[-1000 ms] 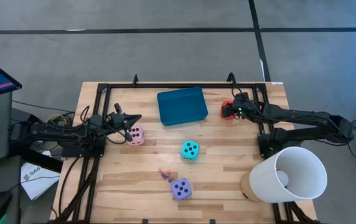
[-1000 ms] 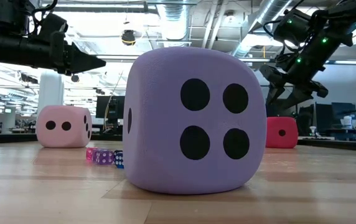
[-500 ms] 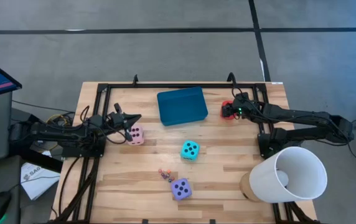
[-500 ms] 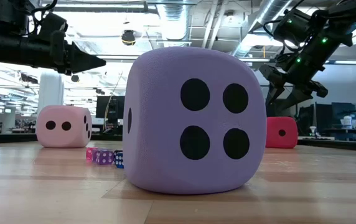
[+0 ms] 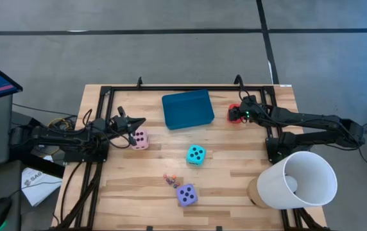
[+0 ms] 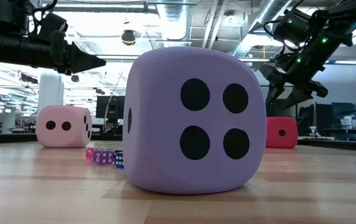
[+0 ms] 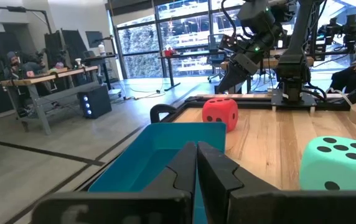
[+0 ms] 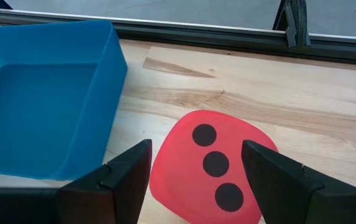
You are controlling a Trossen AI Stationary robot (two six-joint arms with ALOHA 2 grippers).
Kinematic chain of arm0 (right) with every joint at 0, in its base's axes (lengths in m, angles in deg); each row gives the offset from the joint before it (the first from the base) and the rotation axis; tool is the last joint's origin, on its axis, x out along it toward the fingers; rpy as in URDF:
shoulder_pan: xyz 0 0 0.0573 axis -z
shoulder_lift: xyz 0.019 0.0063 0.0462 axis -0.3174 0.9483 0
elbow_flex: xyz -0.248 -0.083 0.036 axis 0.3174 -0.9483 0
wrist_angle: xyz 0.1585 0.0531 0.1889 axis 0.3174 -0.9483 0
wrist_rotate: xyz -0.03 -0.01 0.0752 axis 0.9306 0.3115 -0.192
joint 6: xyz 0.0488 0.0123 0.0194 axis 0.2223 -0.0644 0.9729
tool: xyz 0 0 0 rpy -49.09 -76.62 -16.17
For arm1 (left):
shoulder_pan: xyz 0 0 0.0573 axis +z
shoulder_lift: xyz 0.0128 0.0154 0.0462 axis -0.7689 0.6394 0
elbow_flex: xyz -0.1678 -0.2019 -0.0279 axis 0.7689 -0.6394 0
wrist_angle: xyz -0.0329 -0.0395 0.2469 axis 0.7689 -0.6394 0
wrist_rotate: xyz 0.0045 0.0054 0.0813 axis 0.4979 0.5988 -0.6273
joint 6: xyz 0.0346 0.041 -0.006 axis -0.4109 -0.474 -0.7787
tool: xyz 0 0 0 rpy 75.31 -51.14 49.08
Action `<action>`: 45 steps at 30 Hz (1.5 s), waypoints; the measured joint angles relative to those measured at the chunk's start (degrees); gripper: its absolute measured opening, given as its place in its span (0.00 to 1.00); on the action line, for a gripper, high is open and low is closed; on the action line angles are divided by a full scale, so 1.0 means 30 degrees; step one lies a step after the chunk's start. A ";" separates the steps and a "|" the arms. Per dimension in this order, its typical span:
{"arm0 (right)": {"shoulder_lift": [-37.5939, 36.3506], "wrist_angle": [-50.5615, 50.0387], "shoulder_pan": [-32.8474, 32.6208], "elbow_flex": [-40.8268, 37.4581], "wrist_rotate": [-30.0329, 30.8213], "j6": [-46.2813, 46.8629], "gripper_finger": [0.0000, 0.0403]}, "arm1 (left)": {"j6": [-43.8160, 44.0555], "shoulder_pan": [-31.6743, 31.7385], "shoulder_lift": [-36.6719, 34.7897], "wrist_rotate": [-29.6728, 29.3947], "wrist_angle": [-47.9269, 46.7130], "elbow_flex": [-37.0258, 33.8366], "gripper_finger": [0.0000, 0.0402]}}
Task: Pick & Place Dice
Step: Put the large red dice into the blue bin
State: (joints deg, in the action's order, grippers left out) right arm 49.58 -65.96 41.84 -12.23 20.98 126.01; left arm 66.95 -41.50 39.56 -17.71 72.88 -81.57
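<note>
Right gripper (image 5: 236, 114) hovered over the red die (image 5: 234, 118) near the tabletop's far right corner; left gripper (image 5: 140, 122), shut and empty, pointed above the pink die (image 5: 140, 139). Low view: right arm angled down above red. Right wrist: open fingers (image 8: 127, 174) flanked red without touching.

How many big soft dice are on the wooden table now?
4. The pink soft die lies by the left arm, the turquoise soft die mid-table, the purple soft die near the front edge, and the red soft die under the right gripper. None seems hidden.
</note>
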 joint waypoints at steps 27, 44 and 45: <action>0.0000 0.0000 0.0000 0.0000 -0.0039 0.0029 0.61 | 0.0000 0.0002 -0.0005 0.0066 0.0003 -0.0003 0.01; 0.0000 0.0000 0.0211 0.0000 -0.0047 0.0034 0.61 | 0.0000 0.0004 -0.0001 -0.0016 0.0000 -0.0003 0.01; 0.0000 0.0000 0.0211 0.0000 -0.0047 0.0031 0.61 | 0.0000 0.0000 -0.0005 -0.0015 0.0007 -0.0003 0.01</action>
State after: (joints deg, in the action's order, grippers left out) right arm 49.58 -65.96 42.47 -12.23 20.84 126.10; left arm 66.95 -41.50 39.54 -17.75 72.90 -81.58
